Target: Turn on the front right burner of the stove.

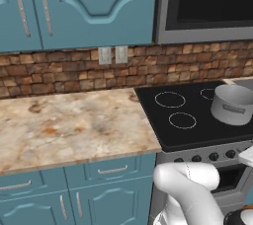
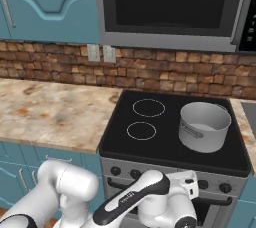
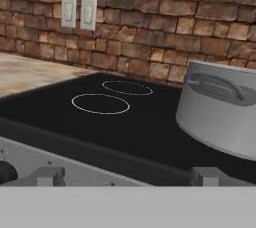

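The hand [image 3: 128, 178] waits low by the stove's [image 2: 150, 142] front edge, near the knobs [image 2: 203, 184], fingers apart, holding nothing.

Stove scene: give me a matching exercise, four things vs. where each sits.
Things:
1. pot
2. knobs
3. microwave
4. light switches

Places:
A. on the brick wall, above the counter
B. along the stove's grey front panel
C. on the right side of the cooktop
D. mounted above the stove

Pairs: 1-C, 2-B, 3-D, 4-A
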You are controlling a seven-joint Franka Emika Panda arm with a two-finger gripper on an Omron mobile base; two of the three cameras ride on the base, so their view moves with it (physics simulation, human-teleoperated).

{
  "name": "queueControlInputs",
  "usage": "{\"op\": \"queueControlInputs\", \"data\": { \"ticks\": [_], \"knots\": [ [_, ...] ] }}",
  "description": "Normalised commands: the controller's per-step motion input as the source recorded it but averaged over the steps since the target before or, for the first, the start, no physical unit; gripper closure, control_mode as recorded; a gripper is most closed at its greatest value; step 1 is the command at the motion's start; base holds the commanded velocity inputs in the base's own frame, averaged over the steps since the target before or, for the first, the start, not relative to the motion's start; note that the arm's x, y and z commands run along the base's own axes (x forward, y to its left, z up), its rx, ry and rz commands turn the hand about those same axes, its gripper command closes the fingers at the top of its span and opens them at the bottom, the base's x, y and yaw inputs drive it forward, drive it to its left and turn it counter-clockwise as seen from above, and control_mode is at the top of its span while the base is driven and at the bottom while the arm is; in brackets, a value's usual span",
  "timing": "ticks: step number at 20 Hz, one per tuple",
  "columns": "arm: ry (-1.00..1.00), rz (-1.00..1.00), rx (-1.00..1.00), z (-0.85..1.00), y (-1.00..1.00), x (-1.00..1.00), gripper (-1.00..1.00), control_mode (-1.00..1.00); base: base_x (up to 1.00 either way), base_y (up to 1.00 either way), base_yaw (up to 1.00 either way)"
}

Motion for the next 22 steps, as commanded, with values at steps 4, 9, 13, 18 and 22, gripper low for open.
{"op": "queueControlInputs", "data": {
  "ticks": [4,9,13,18,22],
  "knots": [
    [0.00,0.00,0.02,-0.01,-0.12,0.00,-1.00,-1.00,0.00,0.00,0.00],
    [0.00,0.00,0.00,-0.18,-0.03,0.00,-1.00,-1.00,0.00,0.00,0.00],
    [0.00,0.00,0.00,-0.47,0.00,0.00,-1.00,-1.00,0.00,0.00,0.00],
    [0.00,0.00,0.01,-0.43,-0.02,0.00,-1.00,-1.00,0.00,0.00,0.00],
    [0.00,0.00,0.02,-0.29,-0.02,0.00,-1.00,-1.00,0.00,0.00,0.00]
  ]
}}
